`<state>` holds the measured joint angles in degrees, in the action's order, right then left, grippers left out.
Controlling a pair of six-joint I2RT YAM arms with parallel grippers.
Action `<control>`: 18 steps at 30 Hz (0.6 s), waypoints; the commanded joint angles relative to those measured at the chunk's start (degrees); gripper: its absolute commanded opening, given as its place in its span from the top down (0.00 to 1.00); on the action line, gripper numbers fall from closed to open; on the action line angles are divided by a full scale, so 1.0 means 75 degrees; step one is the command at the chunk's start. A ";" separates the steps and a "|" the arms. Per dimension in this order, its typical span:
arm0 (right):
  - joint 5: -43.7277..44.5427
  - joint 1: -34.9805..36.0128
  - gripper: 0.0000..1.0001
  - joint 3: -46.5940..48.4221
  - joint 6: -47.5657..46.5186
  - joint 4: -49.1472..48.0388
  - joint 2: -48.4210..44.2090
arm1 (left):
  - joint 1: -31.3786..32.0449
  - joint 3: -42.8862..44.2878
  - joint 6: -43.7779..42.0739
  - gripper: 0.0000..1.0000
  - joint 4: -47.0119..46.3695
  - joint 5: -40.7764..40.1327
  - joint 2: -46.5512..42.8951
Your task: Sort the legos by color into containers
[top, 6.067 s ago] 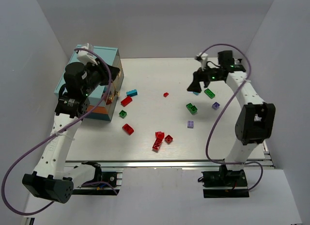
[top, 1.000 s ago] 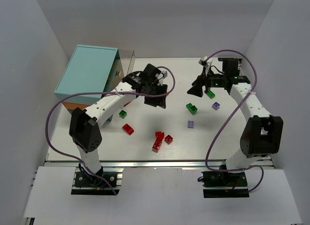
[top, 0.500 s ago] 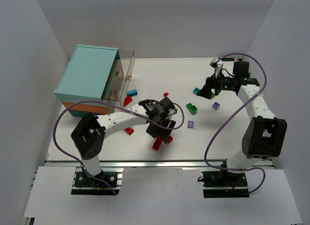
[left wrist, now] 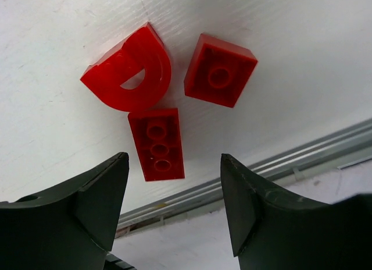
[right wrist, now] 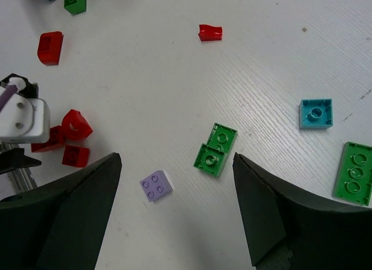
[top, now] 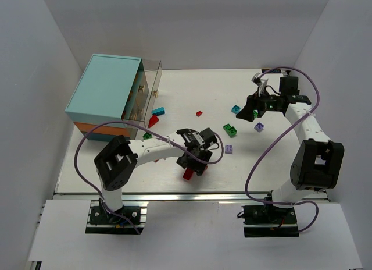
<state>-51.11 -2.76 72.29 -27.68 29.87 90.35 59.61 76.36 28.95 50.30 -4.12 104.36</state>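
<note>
The white surface [top: 174, 89] carries the teal-topped cabinet [top: 107, 86] at far left, with a clear drawer [top: 152, 72] standing out from its side. The left pincer [left wrist: 172, 177] hangs spread wide over three red legos [left wrist: 157, 143] near the front edge. The right pincer [right wrist: 175, 177], likewise apart and empty, hangs over a green brick [right wrist: 215, 149], a purple brick [right wrist: 156, 185] and a cyan brick [right wrist: 315, 113].

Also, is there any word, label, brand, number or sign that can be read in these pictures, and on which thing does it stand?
None can be read.
The cabinet shows only plain teal and orange faces.
The red legos and green legos, seen close, carry no legible marking.
</note>
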 commanded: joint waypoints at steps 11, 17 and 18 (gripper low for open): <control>-0.0205 -0.0159 0.17 -0.0147 -0.0118 -0.0022 -0.0398 | 0.0172 -0.0196 0.0160 0.38 -0.0297 -0.0775 0.0535; -0.0205 -0.0182 0.17 -0.0053 -0.0082 0.0013 -0.0351 | 0.0172 -0.0291 0.0230 0.71 -0.0379 -0.0892 0.0418; -0.0205 -0.0171 0.17 -0.0053 -0.0117 0.0025 -0.0362 | 0.0172 -0.0244 0.0242 0.74 -0.0333 -0.0950 0.0244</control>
<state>-51.18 -3.77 71.35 -27.68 30.02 89.21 60.66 74.50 30.22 48.53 -9.04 108.53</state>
